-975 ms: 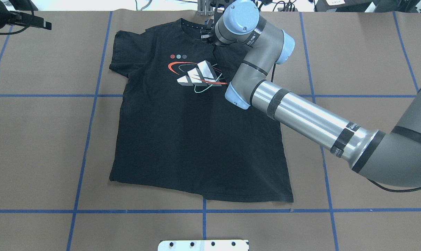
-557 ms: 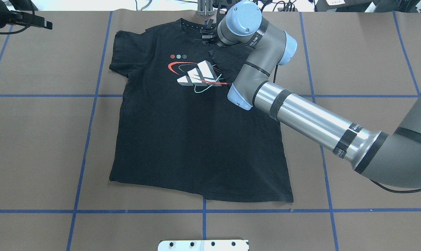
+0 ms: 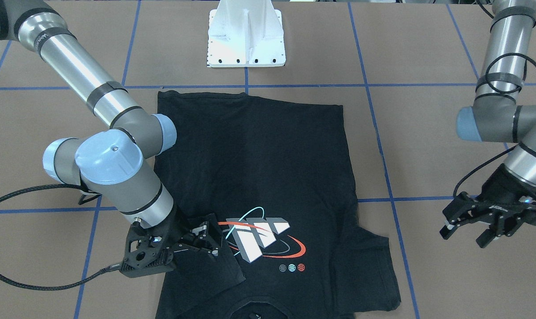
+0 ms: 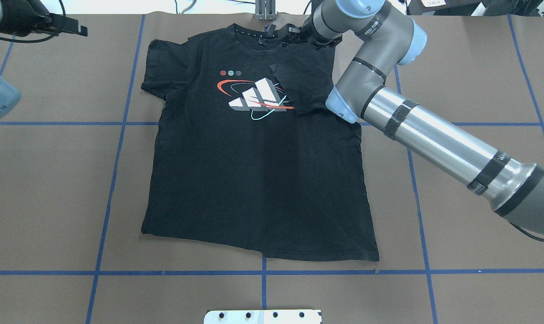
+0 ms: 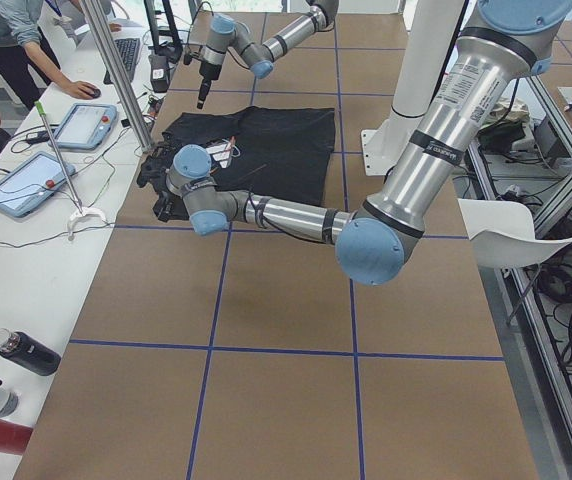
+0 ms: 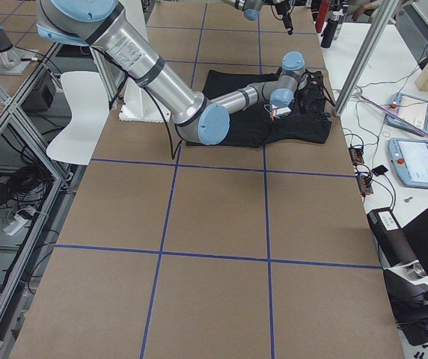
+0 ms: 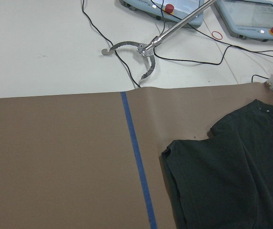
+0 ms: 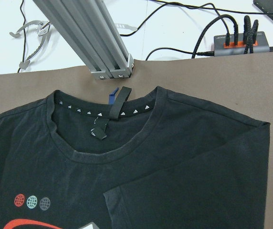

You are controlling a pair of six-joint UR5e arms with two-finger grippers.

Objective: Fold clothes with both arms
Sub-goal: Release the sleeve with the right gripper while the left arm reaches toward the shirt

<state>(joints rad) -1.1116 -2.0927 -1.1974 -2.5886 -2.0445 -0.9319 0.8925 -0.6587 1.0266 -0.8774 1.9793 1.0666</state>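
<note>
The black T-shirt (image 4: 254, 180) lies flat on the brown table with its logo (image 4: 258, 96) facing up. One sleeve (image 4: 304, 89) is folded inward over the chest, its edge beside the logo. My right gripper (image 3: 212, 243) hovers low at that folded sleeve (image 3: 219, 271), open and holding nothing. In the right wrist view the collar (image 8: 103, 143) and the folded sleeve (image 8: 189, 200) show below. Out past the other sleeve (image 3: 369, 257), my left gripper (image 3: 465, 234) hangs open above bare table. The left wrist view catches that sleeve (image 7: 208, 181).
The white pedestal base (image 3: 246, 40) stands at the robot's side of the table. An aluminium post (image 8: 93, 43) rises just beyond the collar. A desk with tablets (image 5: 26, 180), cables and a person (image 5: 6, 40) borders the far edge. Blue tape lines (image 4: 114, 157) grid the table.
My right arm has swung back and to the right, uncovering the folded sleeve, which now lies flat on the chest. The left gripper has shifted slightly inward.
</note>
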